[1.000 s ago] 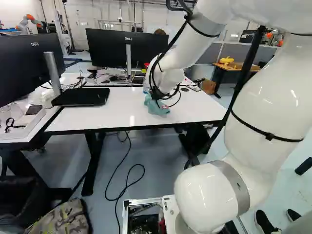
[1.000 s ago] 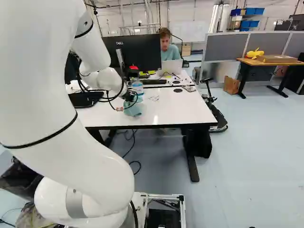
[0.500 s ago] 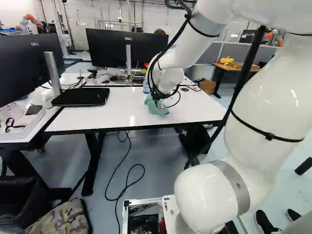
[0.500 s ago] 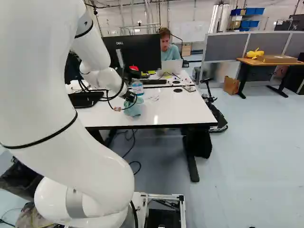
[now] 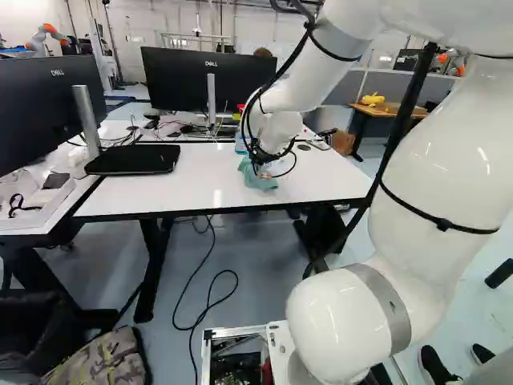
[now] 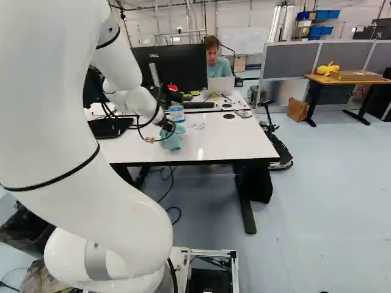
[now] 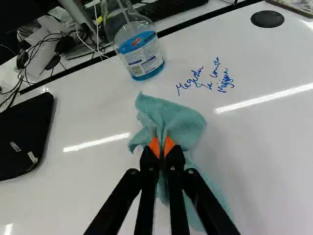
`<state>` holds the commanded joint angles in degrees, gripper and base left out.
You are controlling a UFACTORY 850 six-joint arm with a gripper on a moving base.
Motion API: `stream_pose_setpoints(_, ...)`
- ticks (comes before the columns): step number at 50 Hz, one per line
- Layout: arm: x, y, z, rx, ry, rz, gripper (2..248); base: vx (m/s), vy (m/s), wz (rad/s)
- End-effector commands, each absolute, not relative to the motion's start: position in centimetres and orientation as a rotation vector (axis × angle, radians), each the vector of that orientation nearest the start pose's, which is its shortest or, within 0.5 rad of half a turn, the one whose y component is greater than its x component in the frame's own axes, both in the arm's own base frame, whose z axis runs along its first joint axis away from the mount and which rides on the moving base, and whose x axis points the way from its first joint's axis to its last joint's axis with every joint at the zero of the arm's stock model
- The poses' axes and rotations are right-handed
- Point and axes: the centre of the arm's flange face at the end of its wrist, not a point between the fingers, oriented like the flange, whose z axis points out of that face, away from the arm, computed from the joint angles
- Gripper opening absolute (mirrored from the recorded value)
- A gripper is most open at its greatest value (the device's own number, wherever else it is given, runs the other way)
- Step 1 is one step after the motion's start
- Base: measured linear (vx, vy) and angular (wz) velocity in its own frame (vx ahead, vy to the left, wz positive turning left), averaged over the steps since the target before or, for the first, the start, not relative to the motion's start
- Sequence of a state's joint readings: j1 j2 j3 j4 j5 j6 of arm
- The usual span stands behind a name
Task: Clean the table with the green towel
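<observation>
While the black two-fingered gripper pinches the teal cloth towel, only the wrist view resolves blue handwriting, one o'clock ahead.

On my feed I take the middle monitor as my landmark. I see a second monitor left of it, a blue-labelled bottle and a keyboard in front, and a laptop to its right. Well apart on its right, I make out a wooden desk bearing a yellow toy and a cardboard box.
</observation>
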<state>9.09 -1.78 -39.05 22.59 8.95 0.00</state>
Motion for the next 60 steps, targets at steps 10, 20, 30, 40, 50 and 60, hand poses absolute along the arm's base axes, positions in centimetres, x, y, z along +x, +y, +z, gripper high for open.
stream_pose_setpoints(10,44.8,6.6,44.5,-2.732,0.354,-1.145,31,0.0,0.0,0.0)
stream_pose_setpoints(20,45.1,5.7,45.6,-2.717,0.381,-1.178,31,0.0,0.0,0.0)
stream_pose_setpoints(30,45.9,4.3,46.6,-2.703,0.425,-1.214,31,0.0,0.0,0.0)
stream_pose_setpoints(40,47.2,2.9,46.6,-2.706,0.472,-1.223,31,0.0,0.0,0.0)
stream_pose_setpoints(50,48.7,1.6,46.6,-2.707,0.511,-1.232,31,0.0,0.0,0.0)
stream_pose_setpoints(60,50.5,0.7,46.6,-2.706,0.538,-1.241,31,0.0,0.0,0.0)
